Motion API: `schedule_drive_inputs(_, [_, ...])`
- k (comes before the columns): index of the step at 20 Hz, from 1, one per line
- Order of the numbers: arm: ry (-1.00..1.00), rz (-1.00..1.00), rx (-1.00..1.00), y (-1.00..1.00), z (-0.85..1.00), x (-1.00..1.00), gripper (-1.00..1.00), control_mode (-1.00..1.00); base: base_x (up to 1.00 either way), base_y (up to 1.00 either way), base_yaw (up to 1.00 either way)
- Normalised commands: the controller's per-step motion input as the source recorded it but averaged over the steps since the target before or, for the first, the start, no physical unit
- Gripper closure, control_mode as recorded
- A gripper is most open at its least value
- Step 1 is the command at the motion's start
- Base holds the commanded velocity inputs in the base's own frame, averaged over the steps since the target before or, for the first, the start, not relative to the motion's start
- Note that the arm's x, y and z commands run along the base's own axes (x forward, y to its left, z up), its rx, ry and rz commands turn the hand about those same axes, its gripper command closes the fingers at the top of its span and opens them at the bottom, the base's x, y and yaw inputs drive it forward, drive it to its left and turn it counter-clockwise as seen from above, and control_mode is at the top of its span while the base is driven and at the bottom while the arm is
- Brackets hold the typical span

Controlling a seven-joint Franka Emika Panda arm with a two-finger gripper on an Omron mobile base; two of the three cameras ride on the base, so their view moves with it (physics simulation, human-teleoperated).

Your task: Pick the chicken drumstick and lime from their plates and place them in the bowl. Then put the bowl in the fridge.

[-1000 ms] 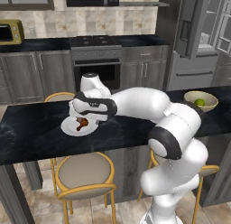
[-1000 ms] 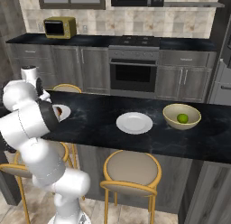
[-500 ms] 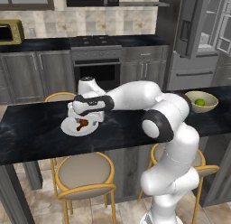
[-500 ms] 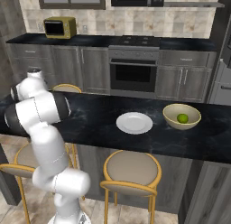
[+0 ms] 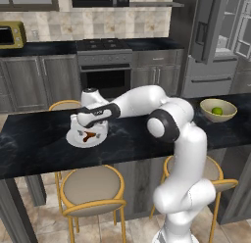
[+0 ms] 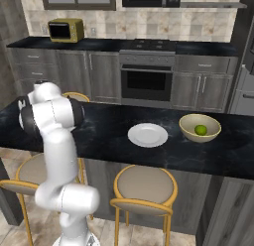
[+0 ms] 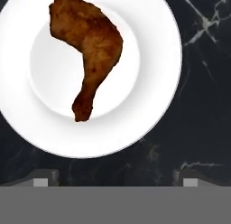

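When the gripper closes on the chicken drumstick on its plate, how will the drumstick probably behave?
The chicken drumstick lies flat on its plate, so it should not roll. Its bent shape, thick at one end and narrow at the other, may make it swing if gripped off-centre. Its browned skin looks glossy, possibly slippery. The gripper is open above it.

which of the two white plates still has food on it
The plate under the gripper, toward the counter's left end: the chicken drumstick lies on it. The other plate, beside the bowl, is bare.
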Motion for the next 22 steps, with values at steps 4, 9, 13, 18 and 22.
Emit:
schedule_drive_inputs(4, [0.00, 0.00, -0.04, 0.24, -0.18, 0.29, -1.00, -1.00, 0.00, 0.00, 0.00])
schedule_drive_inputs(9, [0.01, 0.00, -0.10, 0.09, -0.21, 0.31, -1.00, -1.00, 0.00, 0.00, 0.00])
schedule_drive_inputs(13, [0.06, 0.00, -0.08, 0.00, -0.21, 0.31, -1.00, -1.00, 0.00, 0.00, 0.00])
schedule_drive_inputs(18, [0.07, 0.00, -0.03, 0.00, -0.22, 0.26, -1.00, -1.00, 0.00, 0.00, 0.00])
schedule_drive_inputs(22, [0.03, 0.00, 0.00, 0.01, -0.23, 0.22, -1.00, -1.00, 0.00, 0.00, 0.00])
